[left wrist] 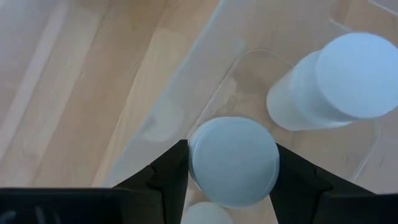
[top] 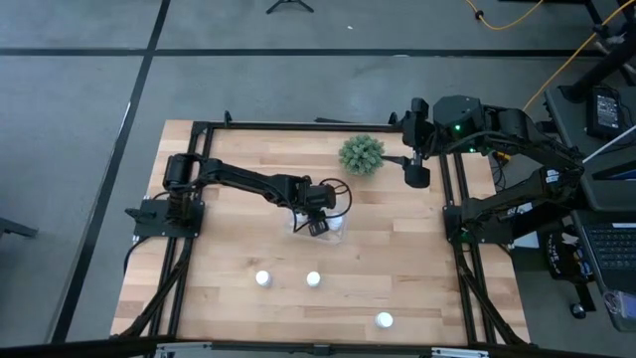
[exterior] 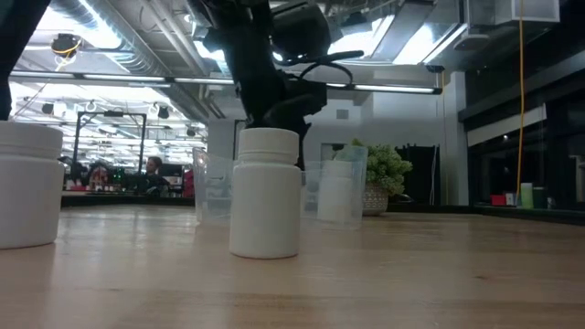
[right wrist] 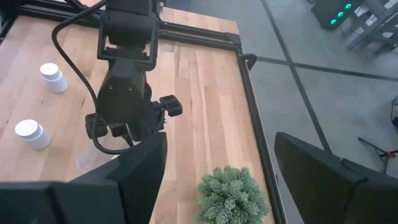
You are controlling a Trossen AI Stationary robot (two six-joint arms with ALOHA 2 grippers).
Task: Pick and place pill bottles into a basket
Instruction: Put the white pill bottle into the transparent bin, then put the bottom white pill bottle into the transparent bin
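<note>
My left gripper point(top: 318, 221) hangs over the clear basket point(top: 298, 227) at the table's middle, shut on a white pill bottle point(left wrist: 233, 163). A second bottle point(left wrist: 336, 81) stands inside the basket point(left wrist: 249, 81) beside it. Part of another white round top point(left wrist: 204, 215) shows close to the held bottle. Three bottles stand upright on the table nearer the front edge: one at the left point(top: 263, 278), one at the middle point(top: 313, 279), one at the right point(top: 384, 320). My right gripper point(top: 415, 175) is open and empty, raised at the far right beside the green plant point(top: 361, 154). My left gripper pinches the bottle between its two fingers, one on each side of the cap point(left wrist: 194, 163). The fingers come from above, pointing down. The bottle is upright within the basket's outline. Whether its base stands on the basket floor cannot be told.
The green spiky plant point(right wrist: 233, 193) stands at the far side of the table, right of the basket. In the low view a bottle point(exterior: 265, 192) stands in front of the basket point(exterior: 212, 187), and another point(exterior: 27, 183) stands at the left. A black frame point(top: 452, 229) edges the table.
</note>
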